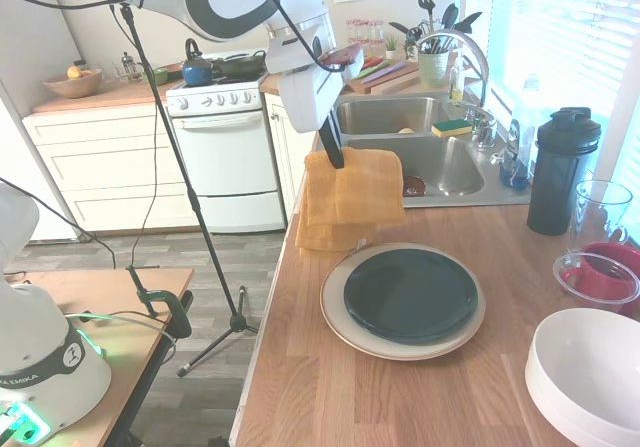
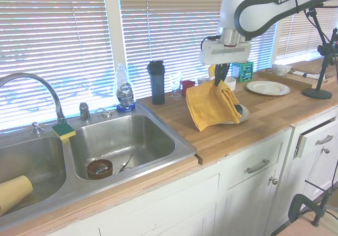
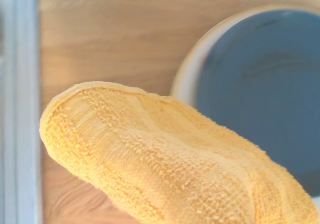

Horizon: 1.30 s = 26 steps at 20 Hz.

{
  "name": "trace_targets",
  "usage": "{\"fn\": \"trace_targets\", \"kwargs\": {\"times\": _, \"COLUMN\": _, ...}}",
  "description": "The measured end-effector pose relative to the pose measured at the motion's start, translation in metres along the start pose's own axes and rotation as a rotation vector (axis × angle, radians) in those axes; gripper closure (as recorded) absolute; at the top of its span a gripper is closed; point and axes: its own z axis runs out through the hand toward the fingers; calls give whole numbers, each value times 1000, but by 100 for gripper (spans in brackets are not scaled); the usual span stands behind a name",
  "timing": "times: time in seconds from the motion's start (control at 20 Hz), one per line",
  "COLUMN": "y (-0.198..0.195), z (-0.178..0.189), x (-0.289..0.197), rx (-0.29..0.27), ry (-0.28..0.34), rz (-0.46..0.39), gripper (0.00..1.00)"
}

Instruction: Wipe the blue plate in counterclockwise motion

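The blue plate point(image 1: 411, 295) point(image 3: 260, 93), dark teal and glossy, lies on a larger cream plate point(image 1: 340, 317) on the wooden counter. In the second exterior view only a sliver of the blue plate point(image 2: 239, 109) shows behind the cloth. My gripper point(image 1: 332, 154) point(image 2: 218, 82) is shut on the top of a yellow cloth point(image 1: 350, 199) point(image 2: 213, 105) point(image 3: 165, 169). The cloth hangs in the air over the counter between the sink and the plates, its lower edge near the cream plate's rim on the sink side.
A double steel sink point(image 1: 425, 152) point(image 2: 121, 141) lies beyond the plates. A black shaker bottle point(image 1: 560, 172), a clear cup point(image 1: 600, 207), a red container point(image 1: 600, 277) and white bowls point(image 1: 590, 377) stand to the right. The counter's front edge point(image 1: 270, 327) is left of the plates.
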Motion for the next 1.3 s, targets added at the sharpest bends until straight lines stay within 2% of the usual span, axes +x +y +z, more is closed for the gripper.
{"fn": "trace_targets", "kwargs": {"times": 0.4, "y": 15, "z": -14, "x": 88, "rx": 11, "ry": -66, "rz": 67, "gripper": 100}}
{"fn": "trace_targets", "kwargs": {"times": 0.9, "y": 26, "z": 22, "x": 182, "rx": -14, "ry": -138, "rz": 138, "gripper": 100}}
{"fn": "trace_targets", "kwargs": {"times": 1.1, "y": 26, "z": 38, "x": 192, "rx": -31, "ry": -149, "rz": 144, "gripper": 100}}
{"fn": "trace_targets", "kwargs": {"times": 1.3, "y": 13, "z": 47, "x": 166, "rx": -41, "ry": -148, "rz": 94, "gripper": 100}}
